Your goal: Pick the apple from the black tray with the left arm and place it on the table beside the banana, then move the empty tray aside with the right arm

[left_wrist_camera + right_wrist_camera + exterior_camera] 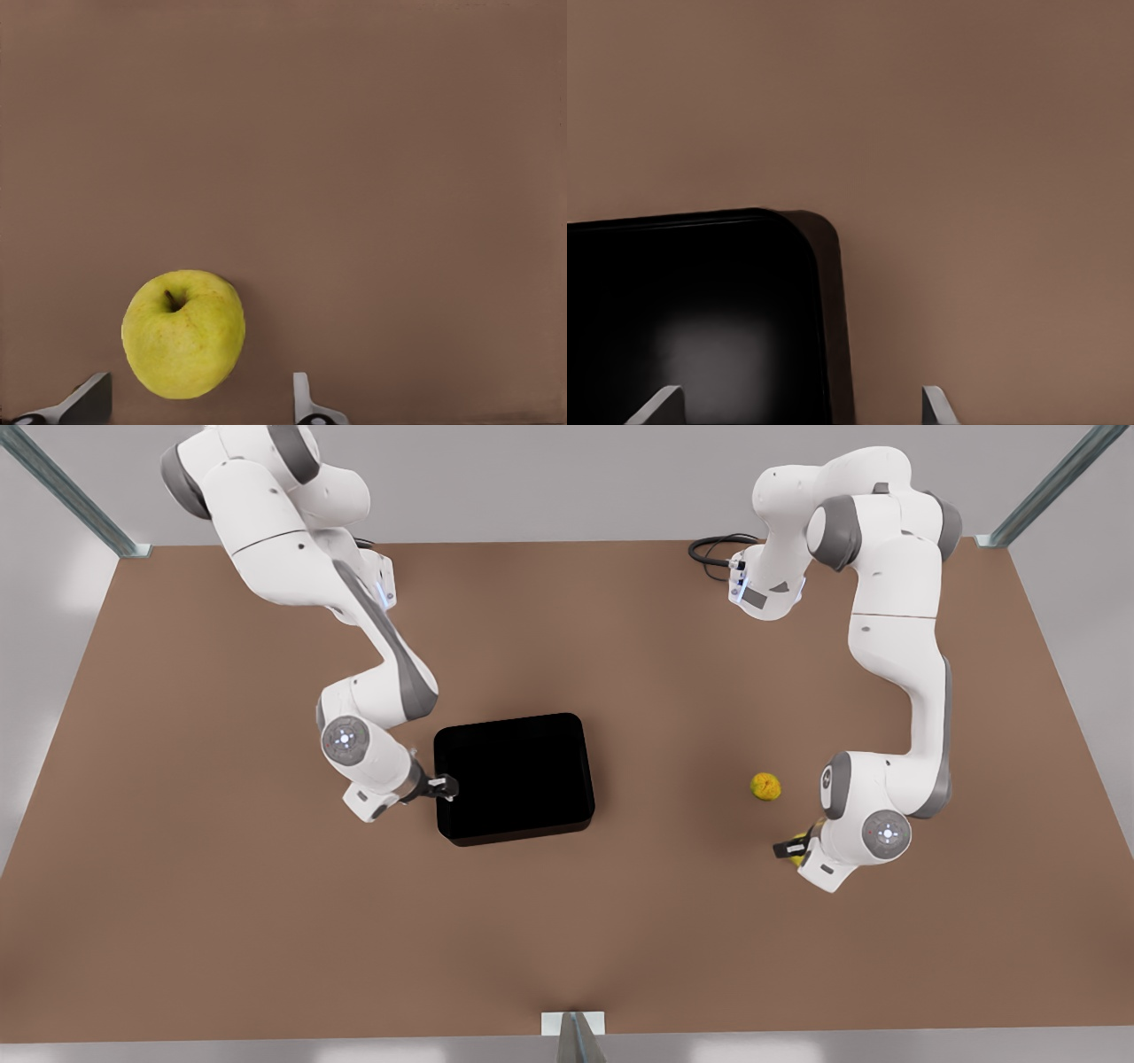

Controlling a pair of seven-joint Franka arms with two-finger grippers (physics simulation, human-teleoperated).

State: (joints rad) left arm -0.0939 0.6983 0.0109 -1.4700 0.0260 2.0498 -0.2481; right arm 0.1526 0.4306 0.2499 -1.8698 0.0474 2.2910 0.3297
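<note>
site: I read this as a simulated lab test cell, not a home | evidence: bare brown table (221, 886) with grey edges, plain grey surround, metal frame struts (75, 491) at the corners, cable loop (713, 549) behind the arm base, two white arms (895, 646) mounted at the far edge

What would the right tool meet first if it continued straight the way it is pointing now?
Probably the black tray's side wall: the right tool is open and straddles that wall, one finger over the tray floor, the other over the table. The gap above the wall is unclear.
</note>
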